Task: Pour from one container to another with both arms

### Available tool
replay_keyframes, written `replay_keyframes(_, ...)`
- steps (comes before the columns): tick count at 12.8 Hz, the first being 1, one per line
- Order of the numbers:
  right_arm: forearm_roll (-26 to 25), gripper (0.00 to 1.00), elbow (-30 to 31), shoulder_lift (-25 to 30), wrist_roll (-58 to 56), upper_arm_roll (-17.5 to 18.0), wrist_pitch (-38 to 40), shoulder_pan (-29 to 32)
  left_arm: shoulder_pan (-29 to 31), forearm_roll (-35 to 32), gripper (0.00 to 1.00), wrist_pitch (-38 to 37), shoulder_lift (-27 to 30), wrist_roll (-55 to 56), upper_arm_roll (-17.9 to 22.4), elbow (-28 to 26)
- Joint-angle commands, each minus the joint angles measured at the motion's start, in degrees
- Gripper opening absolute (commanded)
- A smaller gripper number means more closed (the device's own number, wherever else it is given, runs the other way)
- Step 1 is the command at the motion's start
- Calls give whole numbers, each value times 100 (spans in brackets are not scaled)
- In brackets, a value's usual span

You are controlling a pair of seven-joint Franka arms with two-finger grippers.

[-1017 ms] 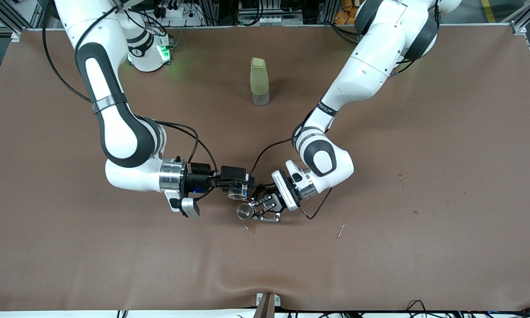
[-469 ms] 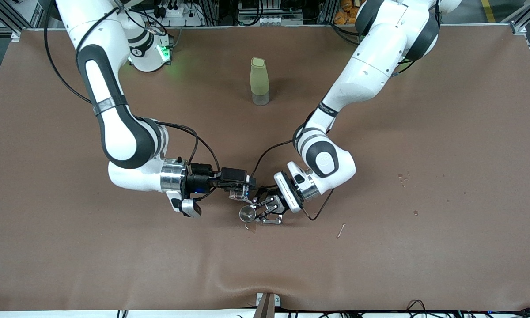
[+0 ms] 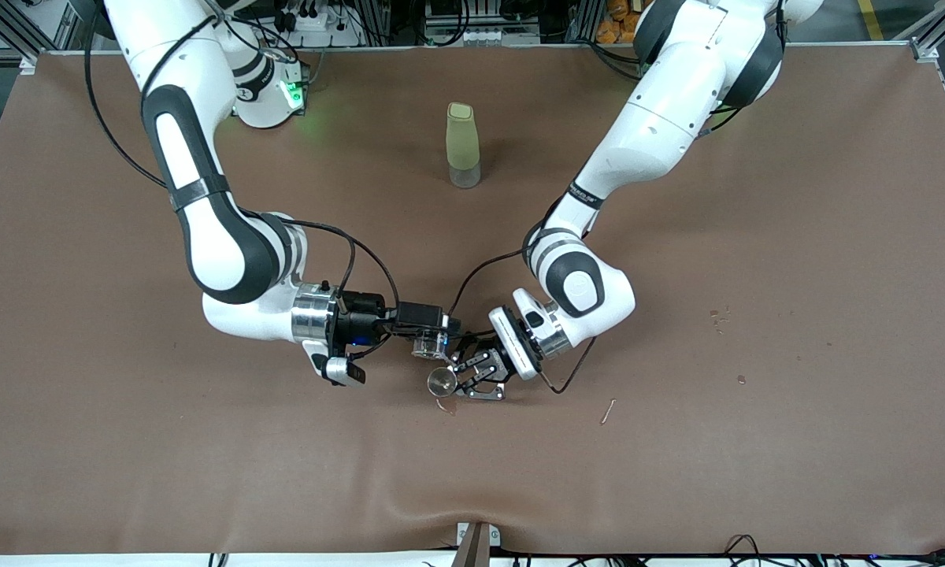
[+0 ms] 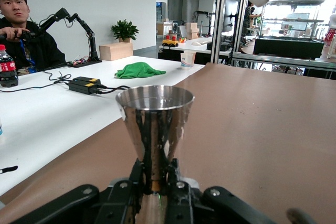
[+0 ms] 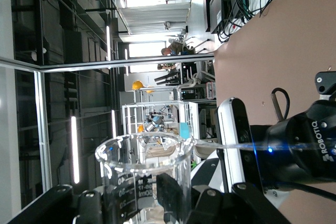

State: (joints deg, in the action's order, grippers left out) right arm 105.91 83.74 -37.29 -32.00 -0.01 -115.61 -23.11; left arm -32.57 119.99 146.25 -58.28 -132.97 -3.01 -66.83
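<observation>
Pouring is the step I have in hand, or the very start of it. My right claw (image 3: pixel 433 340) is clenched on the glass cup (image 3: pixel 428 345), holding it in the air over the middle of the worktop (image 3: pixel 756 441). In the right wrist view the glass cup (image 5: pixel 144 177) shows lying on its side against the room, so I judge the wrist has rolled it well toward horizontal; the left arm's wrist shows close by past its rim. I cannot tell from any view whether liquid is in it or running out.

My left claw (image 3: pixel 461 378) is clamped on the narrow waist of the metal cup (image 3: pixel 440 382), which hangs well above the worktop, mouth up. The left wrist view shows the metal cup (image 4: pixel 154 129) upright between the fingers (image 4: pixel 137 174), rim level, and I cannot see into the bowl from there.

In the front view the glass sits right beside the metal cup's rim, on the side toward the arms' bases, the two nearly touching or overlapping; I cannot tell whether the glass lip is truly above the opening.

The green bottle (image 3: pixel 462 146) stands well apart, closer to the bases, out of play.

Next, I reckon I must bring the glass lip squarely over the metal rim and roll the right wrist on slowly, keeping the left arm dead steady. That mouth is small, so any offset would send the stream onto the worktop.
</observation>
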Motion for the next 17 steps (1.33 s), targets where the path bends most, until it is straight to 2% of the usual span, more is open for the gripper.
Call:
replay_keyframes(1, 325, 0, -51, -59, 63, -60, -49, -70, -30, 209, 0, 9, 88, -19, 28, -67)
replay_keyframes(5, 518, 0, -51, -68, 63, -52, -435, -123, -12, 209, 0, -70, 89, -28, 28, -85)
replay_keyframes(17, 1151, 0, 72, -252, 71, -52, -445, -123, 23, 217, 0, -70, 80, -10, 28, -85)
